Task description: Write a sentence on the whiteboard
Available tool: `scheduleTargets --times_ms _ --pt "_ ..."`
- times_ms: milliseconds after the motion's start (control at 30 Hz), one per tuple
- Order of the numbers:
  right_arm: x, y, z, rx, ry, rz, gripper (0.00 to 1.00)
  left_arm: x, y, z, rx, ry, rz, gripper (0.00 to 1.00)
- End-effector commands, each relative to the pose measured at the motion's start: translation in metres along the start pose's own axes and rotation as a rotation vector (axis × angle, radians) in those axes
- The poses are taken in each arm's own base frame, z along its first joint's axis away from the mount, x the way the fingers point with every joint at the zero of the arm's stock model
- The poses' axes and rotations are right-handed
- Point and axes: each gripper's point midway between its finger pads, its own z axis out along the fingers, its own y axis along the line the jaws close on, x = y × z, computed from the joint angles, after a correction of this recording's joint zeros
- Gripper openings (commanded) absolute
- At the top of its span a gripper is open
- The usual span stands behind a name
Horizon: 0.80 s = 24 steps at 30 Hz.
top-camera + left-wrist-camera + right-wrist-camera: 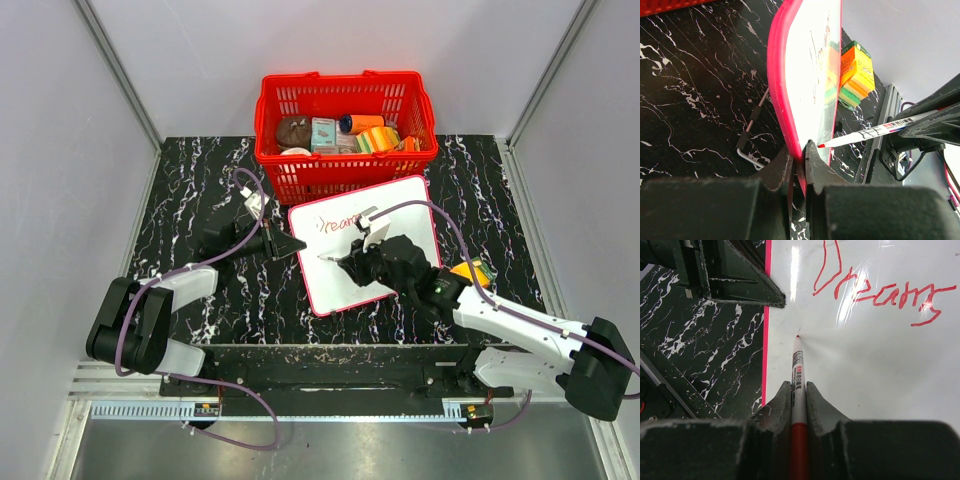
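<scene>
Black marbled table (200, 190), 2 arms working together.

Right end effector (798, 390): jaws closed to a narrow slit on the marker (798, 365). The barrel is pinched lengthwise so the tip points straight ahead. The tip is on or just above the whiteboard (325, 285), below the "D" (contact not certain from these views).

Left end effector (799, 160): nearly shut, clamped on the board's pink left rim. Judged purpose is bracing the board so pen strokes don't push it around.

The board lies at the table's centre, between both arms.

The sentence (875, 292) has 1 red word so far, "Dreams", along the far side. Tip placement suggests line 2 is about to start.

Sponge pack (475, 270) lies just beside the board's right edge. Red basket (340, 80) stands just behind its far edge.
</scene>
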Motion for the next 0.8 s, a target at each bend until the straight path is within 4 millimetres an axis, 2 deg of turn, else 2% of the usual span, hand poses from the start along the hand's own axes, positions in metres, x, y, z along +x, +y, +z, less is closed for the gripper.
scheduleTargets --times_ms 0,433,500,767 --pt "-0.012 0.001 -0.002 0.009 -0.037 0.0 0.0 -0.003 0.012 0.0 -0.046 -0.019 0.165 0.0" --pt "-0.001 0.004 -0.005 -0.012 -0.008 -0.003 0.0 -0.003 0.012 0.001 -0.044 -0.019 0.167 0.0" --pt "0.008 0.001 -0.007 -0.004 0.026 -0.009 0.0 -0.002 0.012 0.0 -0.043 -0.017 0.166 0.0" --pt "0.016 -0.002 -0.011 0.002 0.049 -0.011 0.0 -0.002 0.013 0.001 -0.045 -0.017 0.164 0.0"
